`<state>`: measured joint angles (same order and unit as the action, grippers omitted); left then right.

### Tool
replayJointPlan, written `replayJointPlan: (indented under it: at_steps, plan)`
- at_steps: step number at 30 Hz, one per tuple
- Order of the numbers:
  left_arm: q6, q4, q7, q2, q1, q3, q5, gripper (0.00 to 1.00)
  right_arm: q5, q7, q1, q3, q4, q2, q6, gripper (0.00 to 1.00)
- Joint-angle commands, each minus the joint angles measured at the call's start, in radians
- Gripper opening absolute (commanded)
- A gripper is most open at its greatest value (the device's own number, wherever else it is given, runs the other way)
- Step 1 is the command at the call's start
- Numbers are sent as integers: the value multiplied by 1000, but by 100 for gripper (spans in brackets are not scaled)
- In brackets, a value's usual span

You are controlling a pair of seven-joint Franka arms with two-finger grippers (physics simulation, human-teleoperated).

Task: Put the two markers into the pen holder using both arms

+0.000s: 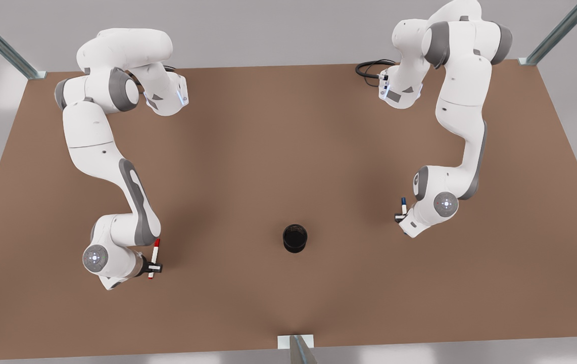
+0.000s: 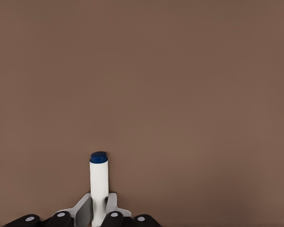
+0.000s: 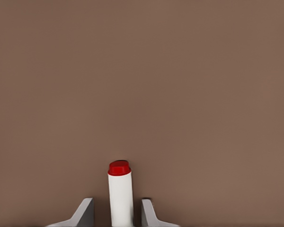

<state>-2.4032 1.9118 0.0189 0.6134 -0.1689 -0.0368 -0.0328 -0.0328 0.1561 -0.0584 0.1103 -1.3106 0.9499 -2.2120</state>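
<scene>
While the front view takes in both arms and the pen holder (image 1: 295,238), a short black round cup standing on the brown table (image 1: 288,151) between the two grippers and well apart from each, the wrist views give the grips close up. The left gripper (image 2: 99,213) pinches the blue marker (image 2: 99,182), its white barrel projecting beyond the fingertips. The right gripper (image 3: 119,213) brackets the red marker (image 3: 120,194); finger contact cannot be told.
</scene>
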Motion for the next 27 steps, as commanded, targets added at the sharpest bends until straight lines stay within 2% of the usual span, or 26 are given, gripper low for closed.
replayJointPlan:
  at_steps: [1, 4, 6, 9, 13, 16, 18, 23, 27]
  plan:
    - [-1, 0, 0, -1, 0, 0, -2, 33, -4, 23, 0, 0, 1, 0, 0, 40]
    - [4, 0, 1, -7, 0, 0, -12, 30, 2, 29, 0, 0, 4, -10, 8, 40]
    - [7, 0, 21, -14, 0, 0, -15, 28, -2, 29, -6, 0, 5, -13, 12, 34]
    - [30, 0, 29, -53, 6, 0, -16, 28, -1, 31, -5, 0, 5, -8, 12, 34]
    - [50, -7, 429, -129, -15, 2, -81, 28, -1, 39, -3, 0, 5, -2, 12, 34]
    - [50, -108, 887, -135, -106, 5, -104, 28, -1, 37, -3, 0, 5, -3, 12, 34]
    - [61, -161, 1099, -139, -162, 14, -95, 28, -2, 37, -3, 0, 5, -3, 12, 30]
    - [87, -329, 1471, -135, -287, 20, -91, 28, -4, 29, -3, 2, 8, -10, 12, 29]
    - [85, -559, 1799, -34, -382, 18, 74, 28, -4, 22, 0, 17, 10, -31, 34, 29]
